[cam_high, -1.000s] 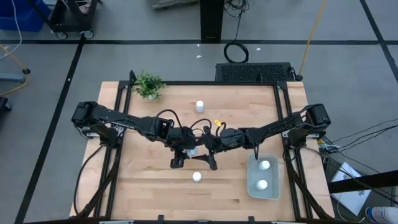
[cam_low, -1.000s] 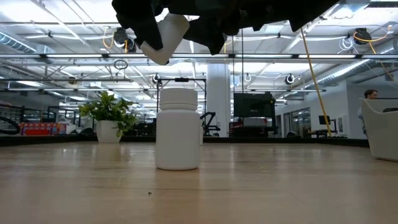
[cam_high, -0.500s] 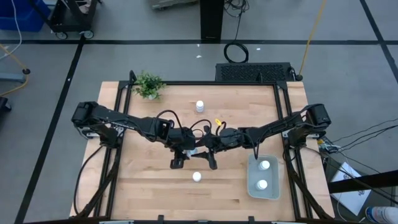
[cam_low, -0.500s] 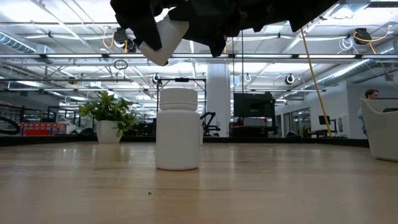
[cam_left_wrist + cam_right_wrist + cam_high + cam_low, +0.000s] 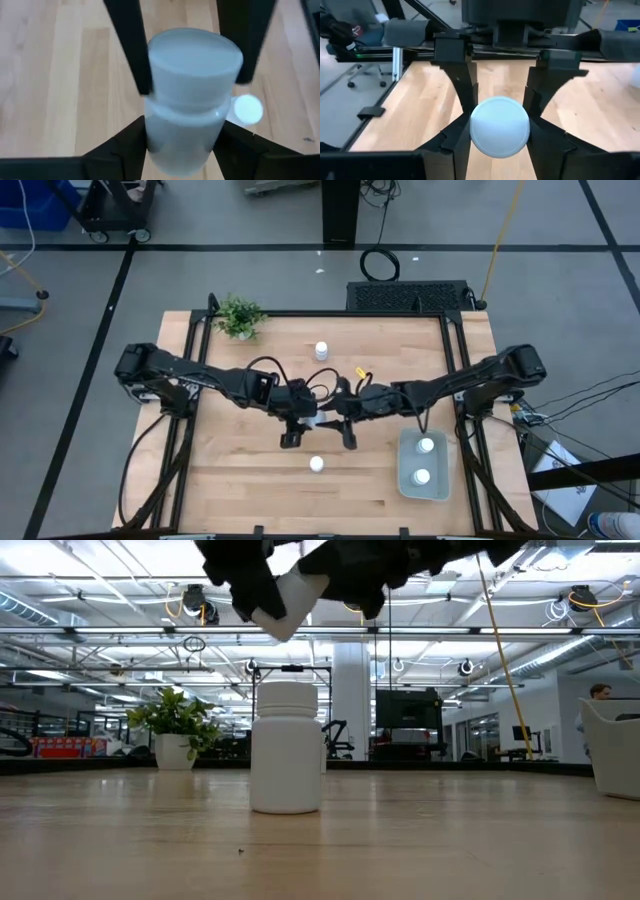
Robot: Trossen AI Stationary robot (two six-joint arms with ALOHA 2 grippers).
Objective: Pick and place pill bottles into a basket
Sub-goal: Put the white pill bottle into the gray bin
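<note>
A white pill bottle (image 5: 319, 422) is held in the air between my two grippers over the middle of the table, tilted with its cap end up. My left gripper (image 5: 300, 423) is letting go of its body, and my right gripper (image 5: 341, 423) faces it, shut on its cap end. The bottle also shows in the low view (image 5: 291, 602). Another bottle (image 5: 316, 464) stands on its base on the table just nearer; a third (image 5: 321, 351) stands farther back. The pale basket (image 5: 405, 470) at the near right holds two bottles (image 5: 427, 446). My left gripper has the bottle's body (image 5: 179, 146) between its two fingers (image 5: 131, 145), coming down at a slant from the table's left. The bottle is lifted clear, with its cap pointing toward the right arm. My right gripper has the cap (image 5: 499, 126) between its two fingers (image 5: 457, 142), coming level from the table's right. In the left wrist view its fingers (image 5: 132, 47) lie against the cap's two sides (image 5: 195, 55).
A small green potted plant (image 5: 238, 317) stands at the table's far left corner. The standing bottle (image 5: 287, 747) is right below the held one in the low view. The basket's wall (image 5: 612, 750) shows at the far right there.
Both grippers and the held bottle have shifted a little toward the table's right edge. My right gripper has turned from a slant until it lies in line with the bottle, facing my left gripper. The bottle stays lifted clear.
</note>
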